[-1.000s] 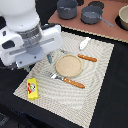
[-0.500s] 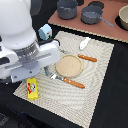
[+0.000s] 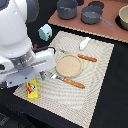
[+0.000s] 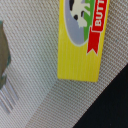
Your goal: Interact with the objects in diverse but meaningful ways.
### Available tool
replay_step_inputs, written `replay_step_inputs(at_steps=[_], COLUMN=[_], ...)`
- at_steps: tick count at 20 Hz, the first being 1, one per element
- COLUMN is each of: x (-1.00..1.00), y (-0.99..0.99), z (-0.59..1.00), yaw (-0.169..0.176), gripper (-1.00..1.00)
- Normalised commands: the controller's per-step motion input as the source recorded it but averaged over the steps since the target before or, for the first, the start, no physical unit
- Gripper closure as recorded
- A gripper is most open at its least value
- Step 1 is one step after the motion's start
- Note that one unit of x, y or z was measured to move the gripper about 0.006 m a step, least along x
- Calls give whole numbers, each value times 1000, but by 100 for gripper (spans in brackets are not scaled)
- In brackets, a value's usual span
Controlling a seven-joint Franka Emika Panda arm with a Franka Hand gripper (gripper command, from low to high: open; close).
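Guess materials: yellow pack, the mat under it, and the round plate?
Yellow pack: likely printed cardboard or coated paper, going by its flat faces, crisp edges and slight sheen. Mat: woven fabric or vinyl mesh; the wrist view shows a fine grid weave, matte. Round plate: tan and matte, possibly wood or plastic; too blurred to tell.
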Motion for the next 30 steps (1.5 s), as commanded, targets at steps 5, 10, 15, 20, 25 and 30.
replay_step_inputs(at_steps=[5, 10, 15, 20, 25, 30], x=[69, 112, 194, 247, 241, 299], y=[-302, -267, -199, -151, -135, -70], z=[-131, -82, -13, -2, -33, -78], yaw=[0, 0, 0, 0, 0, 0], gripper=[-100, -100, 100, 100, 100, 100])
